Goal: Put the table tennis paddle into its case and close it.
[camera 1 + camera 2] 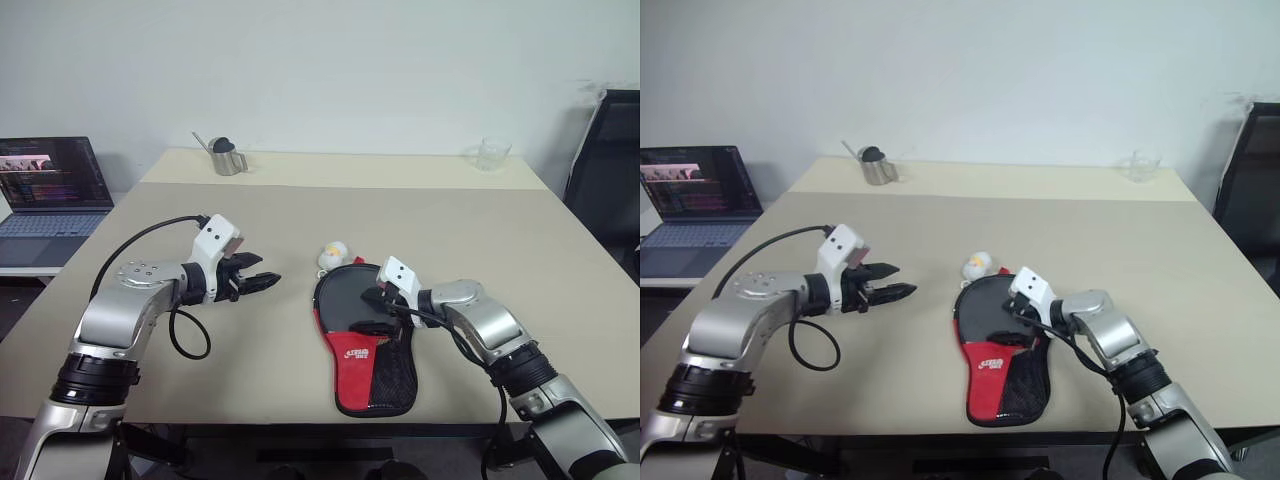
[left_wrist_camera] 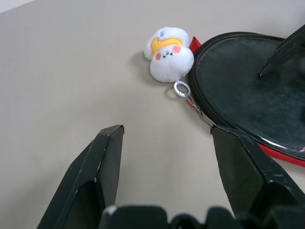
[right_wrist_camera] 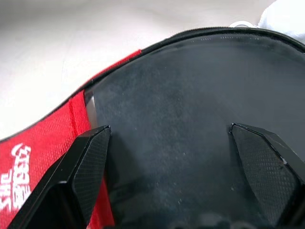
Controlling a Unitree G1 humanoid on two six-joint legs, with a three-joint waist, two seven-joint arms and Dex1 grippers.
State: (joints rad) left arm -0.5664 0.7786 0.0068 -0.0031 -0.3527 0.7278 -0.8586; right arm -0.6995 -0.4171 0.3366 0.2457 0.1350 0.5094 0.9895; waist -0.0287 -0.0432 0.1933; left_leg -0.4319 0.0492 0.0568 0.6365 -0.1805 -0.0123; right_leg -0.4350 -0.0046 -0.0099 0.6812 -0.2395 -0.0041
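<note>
The right hand (image 1: 372,308) reaches in from the right over the round part of the case (image 1: 365,345), its two black fingers (image 3: 90,162) spread wide and grasping nothing. In the right wrist view they stand apart over the dark round face, with the red panel and its white lettering beside one of them; whether the tips touch the surface cannot be told. The left hand (image 1: 262,283) hovers over bare bench (image 1: 450,220) to the left of the case, apart from it, its fingers (image 2: 102,167) also released with a clear gap between them and nothing in it.

The case lies flat on the bench near the front edge, a little right of the middle, round end toward the far side and narrow end toward the near side. Its round end shows a dark, slightly shiny surface ringed by a black zipper edge; below that comes the red panel, with black mesh on the right. Whether that dark round surface is the table tennis paddle lying in the case or the case's own fabric cannot be told, and no handle can be made out.

A small white plush toy (image 2: 167,53) with a yellow band and pink cheeks lies at the far rim of the case, joined to the zipper by a metal clip (image 2: 183,91).

At the far side of the bench stand a metal pitcher (image 1: 227,156) to the left and a clear glass (image 1: 492,154) to the right. A laptop (image 1: 50,190) sits open on a separate surface to the far left.
</note>
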